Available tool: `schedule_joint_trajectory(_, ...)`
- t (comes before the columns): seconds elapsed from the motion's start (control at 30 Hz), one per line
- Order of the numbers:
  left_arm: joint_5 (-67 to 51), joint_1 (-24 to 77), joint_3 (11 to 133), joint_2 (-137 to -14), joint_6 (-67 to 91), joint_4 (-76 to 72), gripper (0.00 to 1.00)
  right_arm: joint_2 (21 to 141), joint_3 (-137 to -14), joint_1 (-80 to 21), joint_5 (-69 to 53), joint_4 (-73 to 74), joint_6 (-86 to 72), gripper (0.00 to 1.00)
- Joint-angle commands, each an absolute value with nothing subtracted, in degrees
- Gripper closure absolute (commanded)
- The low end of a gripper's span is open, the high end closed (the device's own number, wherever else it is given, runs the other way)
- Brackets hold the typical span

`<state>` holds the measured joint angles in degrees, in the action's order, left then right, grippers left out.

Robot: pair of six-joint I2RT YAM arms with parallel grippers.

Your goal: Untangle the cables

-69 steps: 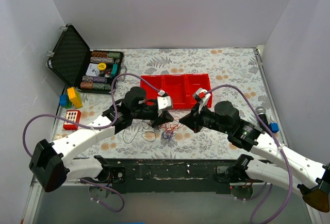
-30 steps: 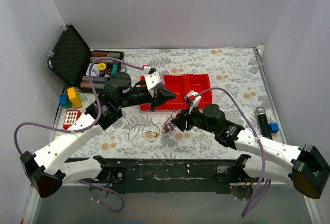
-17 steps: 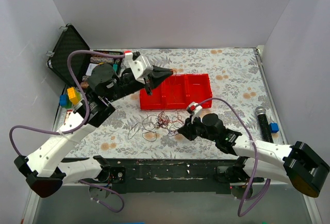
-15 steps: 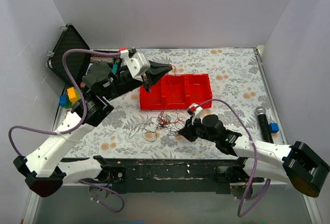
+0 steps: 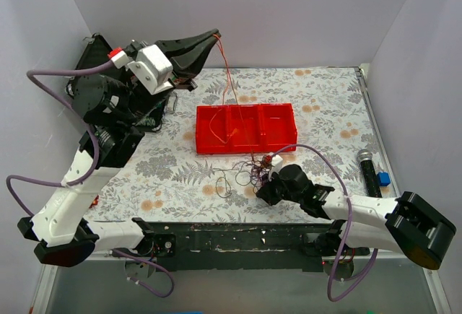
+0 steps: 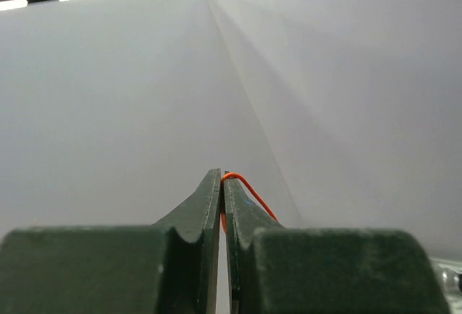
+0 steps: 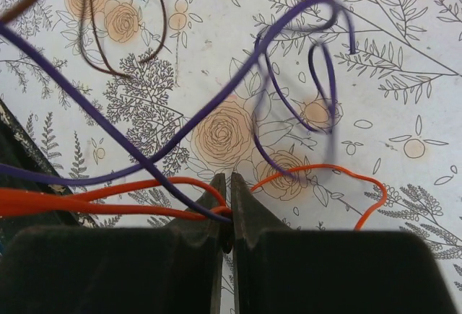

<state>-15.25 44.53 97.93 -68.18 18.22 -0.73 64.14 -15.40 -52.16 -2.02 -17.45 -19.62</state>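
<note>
Orange wire point(image 5: 229, 90) is pinched up high by the left gripper point(image 5: 214, 35) and down low by the right gripper point(image 5: 261, 186), which sits in the cables point(image 5: 242, 177) by the counter's point(image 5: 325, 112) near edge. Pulling harder might just cinch them tighter.

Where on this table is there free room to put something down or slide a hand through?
Free: cloth between the red tray and the microphone, and the strip behind the tray. Crowded: in front of the tray, with the cables and right claw; an orange cable rises to the left claw.
</note>
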Motion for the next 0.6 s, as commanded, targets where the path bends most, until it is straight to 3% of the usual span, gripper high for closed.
schedule_joint_trajectory(0.0,-11.52,44.65,101.95,-68.03,13.54,-9.30,1.00,65.65,-15.55,-52.21,-0.35,-14.51,-20.21,0.90)
schedule_joint_trajectory(0.2,-12.22,44.65,102.84,-67.85,9.32,-12.21,1.00,67.33,-17.93,-52.21,2.28,-10.03,-21.35,0.94)
schedule_joint_trajectory(0.37,-8.36,44.65,98.96,-67.15,3.52,-27.50,1.00,67.06,-18.54,-52.21,3.61,-5.98,-23.46,0.89)
schedule_joint_trajectory(0.47,-6.60,44.65,100.98,-68.12,3.42,-22.70,1.00,64.44,-18.81,-52.21,3.60,-5.80,-23.55,0.87)
schedule_joint_trajectory(0.57,-6.33,44.65,95.03,-65.58,3.60,-20.57,1.00,61.10,-19.95,-52.21,3.96,-5.71,-22.77,0.86)
